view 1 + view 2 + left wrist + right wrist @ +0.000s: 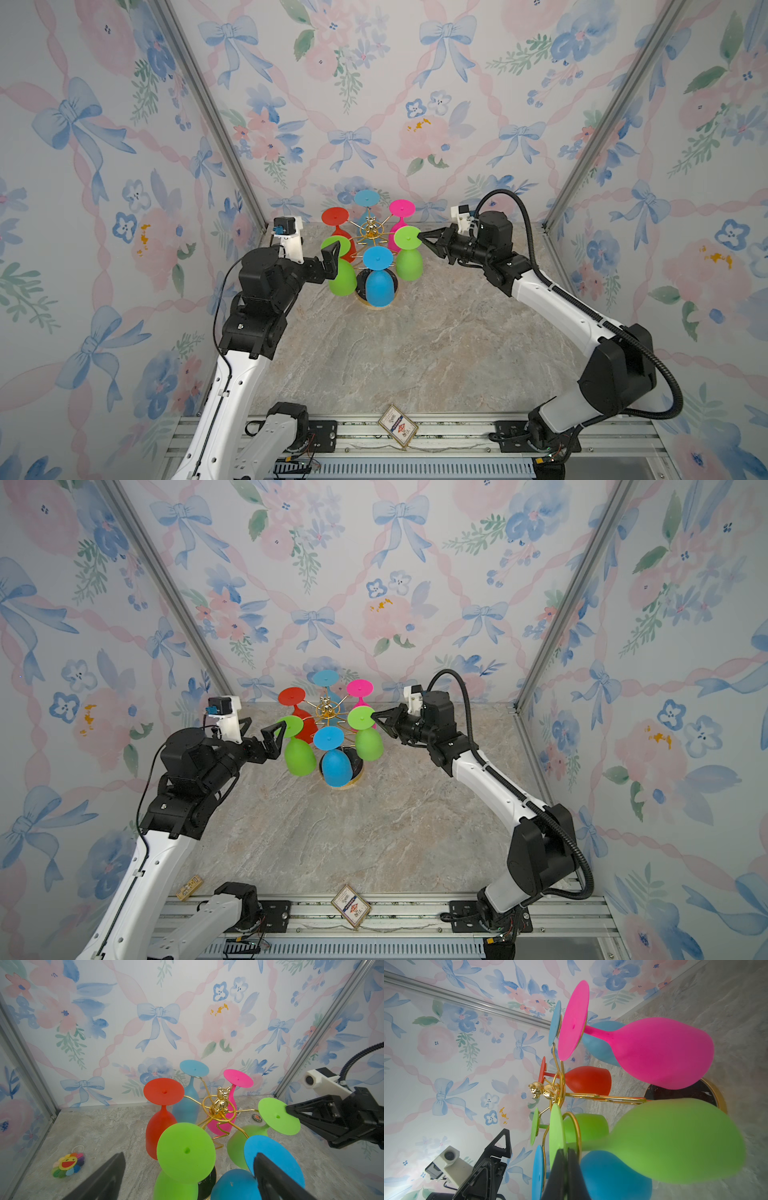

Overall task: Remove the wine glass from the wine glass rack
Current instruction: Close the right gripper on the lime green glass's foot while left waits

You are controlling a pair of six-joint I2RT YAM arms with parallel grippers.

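on the right side of the rack (371, 235) hangs the right green glass (409, 259), bowl down, stem upright, its flat foot on top and resting on a wire arm (579, 1136). the right end effector (420, 237) meets it from the outside, level with the foot. its jaws are pinched together on the foot's outer rim, and the right wrist view shows the thin green disc caught between the two fingers (557, 1172). so the glass lies straight ahead of that end effector, toward the rack's middle, and the right arm is plainly the nearer one.

the left end effector (188, 1157) stands spread wide on the other side, about the foot of the left green glass (343, 276), not closed on it.

my guess is the way out runs back along the wire arm toward the right arm, foot kept level. whether the loop is open at its outer end i cannot tell. it is tight: the pink glass (401, 214) hangs just behind and the blue glass (379, 276) just in front. the surface (436, 353) in front of the rack lies bare, with room to set the glass down. a hard pull could drag the rack, since nothing holds its base (691, 1093).
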